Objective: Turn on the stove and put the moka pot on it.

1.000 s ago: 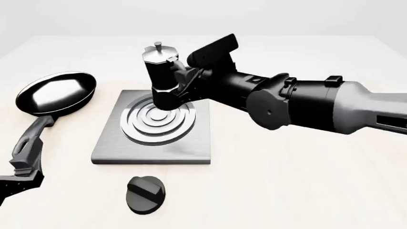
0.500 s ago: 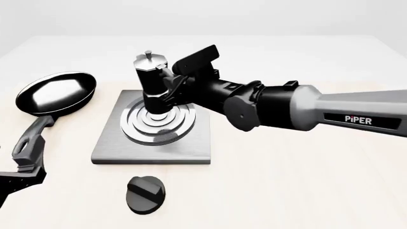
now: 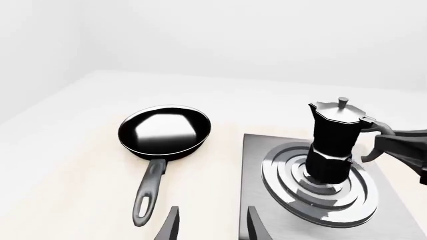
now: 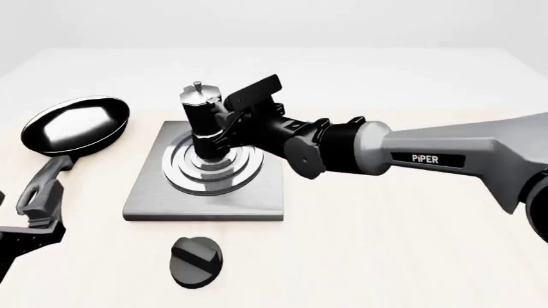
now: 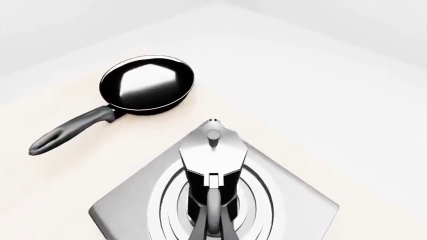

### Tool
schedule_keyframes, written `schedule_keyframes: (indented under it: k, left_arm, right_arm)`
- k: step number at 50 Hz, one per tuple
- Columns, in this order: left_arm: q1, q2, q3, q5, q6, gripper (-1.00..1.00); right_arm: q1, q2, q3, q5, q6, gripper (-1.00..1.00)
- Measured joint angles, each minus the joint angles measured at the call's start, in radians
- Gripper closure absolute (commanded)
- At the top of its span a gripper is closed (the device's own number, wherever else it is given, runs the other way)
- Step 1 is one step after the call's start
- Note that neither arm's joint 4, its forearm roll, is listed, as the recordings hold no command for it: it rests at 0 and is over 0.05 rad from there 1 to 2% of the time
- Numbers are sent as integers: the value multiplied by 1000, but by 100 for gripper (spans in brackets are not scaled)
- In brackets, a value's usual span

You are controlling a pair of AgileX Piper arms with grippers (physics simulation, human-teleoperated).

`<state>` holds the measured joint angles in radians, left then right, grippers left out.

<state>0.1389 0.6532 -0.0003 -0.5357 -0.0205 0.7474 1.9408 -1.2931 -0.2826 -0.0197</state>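
Note:
The moka pot is black with a silvery lid. It stands upright on the centre of the stove's burner rings. My right gripper is shut on its handle from the right. In the right wrist view the pot is straight ahead, with the handle between the fingers. The grey stove slab lies at centre left. Its black round knob sits on the table in front of the slab. My left gripper is open and empty at the lower left. Its fingertips show apart in the left wrist view, where the pot stands on the rings.
A black frying pan lies left of the stove. Its handle points toward my left gripper and ends close to it. The pan also shows in the left wrist view and the right wrist view.
My right arm has carried the moka pot left and down, from above the stove onto the burner rings. The left gripper has shifted slightly.

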Motion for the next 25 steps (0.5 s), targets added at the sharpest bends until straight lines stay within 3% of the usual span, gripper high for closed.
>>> schedule_keyframes:
  k: [25]
  left_arm:
    - [-2, 32, 0, -27, 6, -100]
  right_arm:
    - [-10, 46, 29, -74, 25, 100]
